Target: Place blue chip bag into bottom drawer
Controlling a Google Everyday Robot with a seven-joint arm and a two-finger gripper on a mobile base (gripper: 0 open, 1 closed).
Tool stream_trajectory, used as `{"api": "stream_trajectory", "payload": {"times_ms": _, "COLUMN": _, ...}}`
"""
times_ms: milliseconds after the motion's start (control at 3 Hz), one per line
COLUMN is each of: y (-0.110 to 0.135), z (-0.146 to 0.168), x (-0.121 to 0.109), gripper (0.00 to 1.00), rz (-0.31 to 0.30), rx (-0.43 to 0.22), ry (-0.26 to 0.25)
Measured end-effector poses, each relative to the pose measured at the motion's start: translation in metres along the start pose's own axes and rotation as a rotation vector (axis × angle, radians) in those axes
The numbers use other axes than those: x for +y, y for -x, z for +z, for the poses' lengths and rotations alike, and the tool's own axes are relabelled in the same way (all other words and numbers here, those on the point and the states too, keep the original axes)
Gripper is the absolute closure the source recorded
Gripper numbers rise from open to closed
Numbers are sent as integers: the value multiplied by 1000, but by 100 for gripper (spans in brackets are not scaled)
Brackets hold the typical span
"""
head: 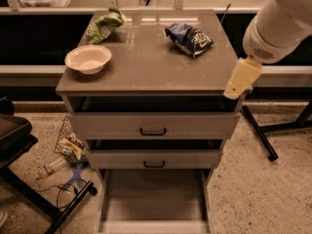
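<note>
The blue chip bag [189, 38] lies wrinkled on the cabinet top [146, 67], at the back right. The bottom drawer [154, 201] is pulled out toward me at floor level, and its flat floor is bare. My gripper [242, 78] shows as a cream-coloured piece under the white arm [280, 28], at the cabinet top's front right corner. It is in front of and to the right of the bag, apart from it, and holds nothing that I can see.
A green snack bag [105, 26] and a cream bowl [88, 59] sit on the left of the top. Two upper drawers with black handles [153, 131] are slightly open. A wire basket [70, 143], a bottle [51, 167] and black stand legs [258, 130] are on the floor.
</note>
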State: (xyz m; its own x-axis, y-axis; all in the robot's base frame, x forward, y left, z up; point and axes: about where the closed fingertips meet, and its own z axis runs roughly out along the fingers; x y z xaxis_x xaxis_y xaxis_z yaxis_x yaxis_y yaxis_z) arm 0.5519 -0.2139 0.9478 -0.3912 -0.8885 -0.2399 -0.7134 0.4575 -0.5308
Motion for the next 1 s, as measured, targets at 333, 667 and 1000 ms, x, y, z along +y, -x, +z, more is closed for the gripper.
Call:
{"api": "stream_trajectory", "payload": {"times_ms": 333, "y": 14, "z": 20, "x": -39, "gripper": 0, "rz": 78, "rx": -37, "ry": -153}}
{"api": "stream_trajectory", "payload": {"times_ms": 667, "y": 15, "z": 16, "x": -54, "gripper": 0, "rz": 117, "rx": -46, "ry": -211}}
{"api": "stream_trajectory", "payload": {"times_ms": 1000, "y": 16, "z": 16, "x": -51, "gripper": 0, "rz": 109, "rx": -46, "ry": -201}}
